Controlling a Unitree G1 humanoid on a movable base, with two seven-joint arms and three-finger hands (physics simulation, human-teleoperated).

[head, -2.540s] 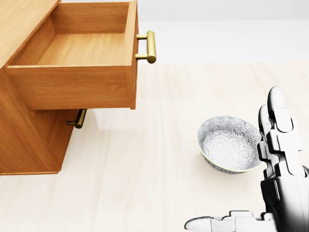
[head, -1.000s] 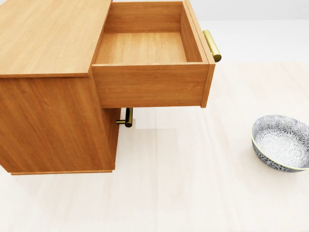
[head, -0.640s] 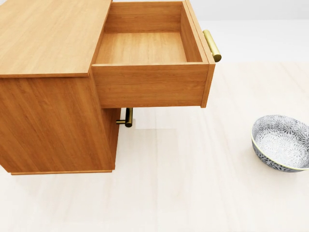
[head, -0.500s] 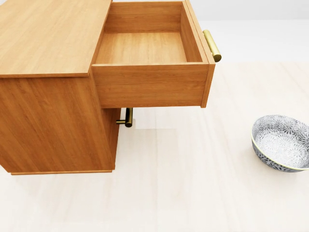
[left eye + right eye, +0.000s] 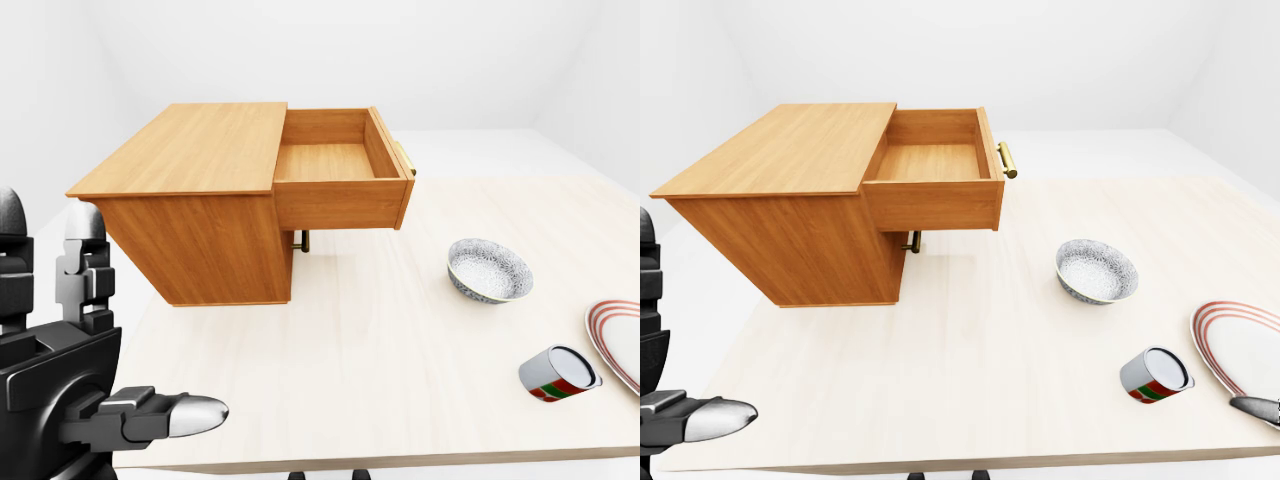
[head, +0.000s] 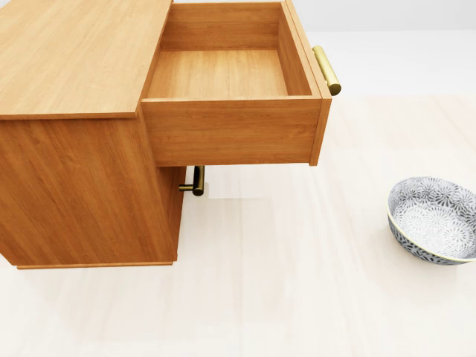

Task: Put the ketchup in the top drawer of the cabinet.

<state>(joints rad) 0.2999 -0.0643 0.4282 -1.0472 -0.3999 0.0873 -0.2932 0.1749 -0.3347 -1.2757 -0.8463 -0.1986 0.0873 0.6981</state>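
Left robot hand (image 5: 90, 390) at the left-eye view's bottom left, fingers spread, holding nothing. Right robot hand barely in sight at the right-eye view's bottom right. Top drawer (image 6: 223, 74) of the cabinet (image 5: 190, 210) pulled out, bare inside. No ketchup seen. On the worktop (image 5: 370, 350): patterned bowl (image 5: 489, 270), mug beside a striped plate (image 5: 1245, 355).

Bright, even, shadowless-looking light; sharp renders with only a faint soft shadow under the open drawer (image 6: 230, 130).
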